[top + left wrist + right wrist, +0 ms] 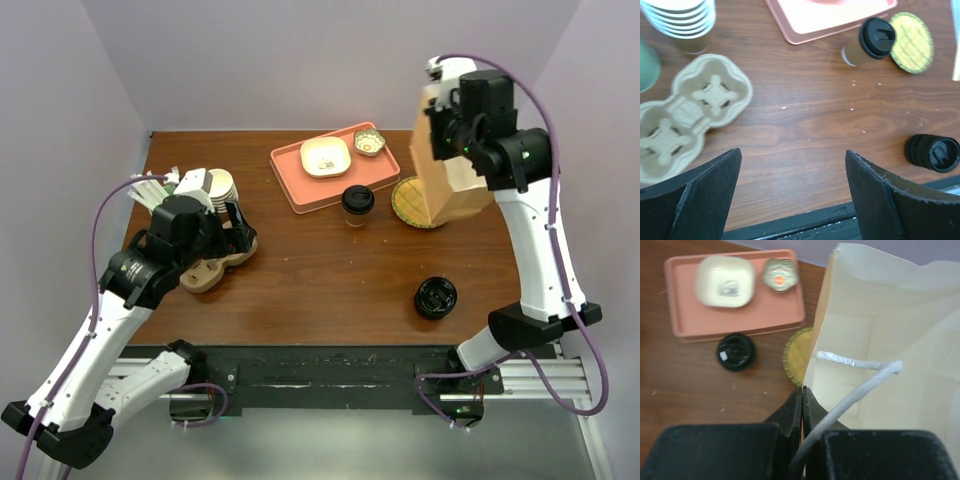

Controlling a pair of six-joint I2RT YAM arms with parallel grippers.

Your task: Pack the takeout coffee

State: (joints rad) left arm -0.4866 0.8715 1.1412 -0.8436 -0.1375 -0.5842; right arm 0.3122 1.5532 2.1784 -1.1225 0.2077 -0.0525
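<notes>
The takeout coffee (pixel 357 203), a small brown cup with a round black lid, stands on the table below the pink tray; it also shows in the left wrist view (pixel 869 41) and the right wrist view (pixel 736 352). The brown paper bag (pixel 453 180) hangs open in the air at the right, its white inside showing in the right wrist view (pixel 880 340). My right gripper (pixel 802 390) is shut on the bag's left wall edge. My left gripper (pixel 792 185) is open and empty above the table at the left (pixel 240 235), far from the coffee.
A pink tray (pixel 292 178) holds a cream dish (pixel 326 156) and a small bowl (pixel 369 142). A yellow-green coaster (pixel 408 203) lies beside the bag. A squat black round piece (pixel 436 297) sits front right. A pulp cup carrier (pixel 687 115) and stacked cream cups (pixel 682 20) are left.
</notes>
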